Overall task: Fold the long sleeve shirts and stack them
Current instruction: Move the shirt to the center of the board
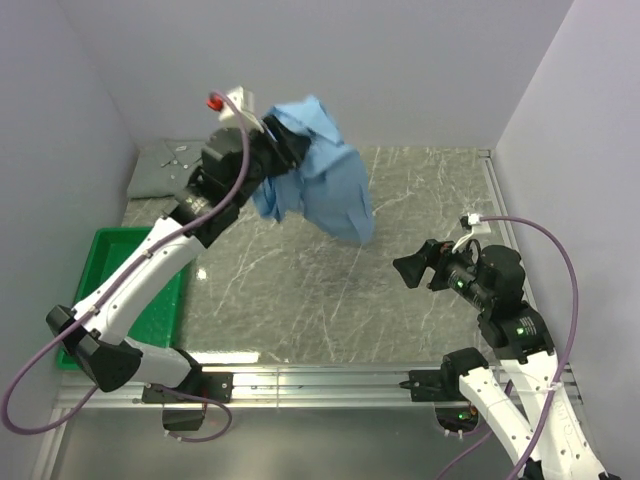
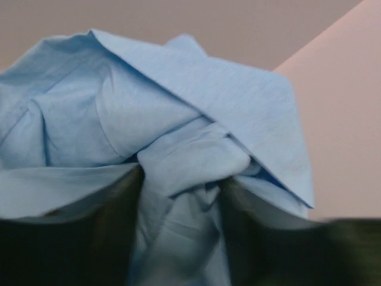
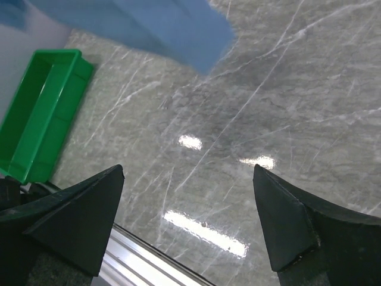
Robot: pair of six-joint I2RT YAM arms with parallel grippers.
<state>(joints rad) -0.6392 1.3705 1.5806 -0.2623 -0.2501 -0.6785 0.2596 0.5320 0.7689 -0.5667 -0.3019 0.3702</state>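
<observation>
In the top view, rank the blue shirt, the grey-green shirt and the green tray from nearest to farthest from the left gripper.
1. blue shirt: bunched at the left gripper itself, hanging aloft to its right.
2. grey-green shirt: back-left corner of the table.
3. green tray: left edge, nearer the arm bases.

No legible text, no labels, brands, numbers or signs on anything in view
</observation>
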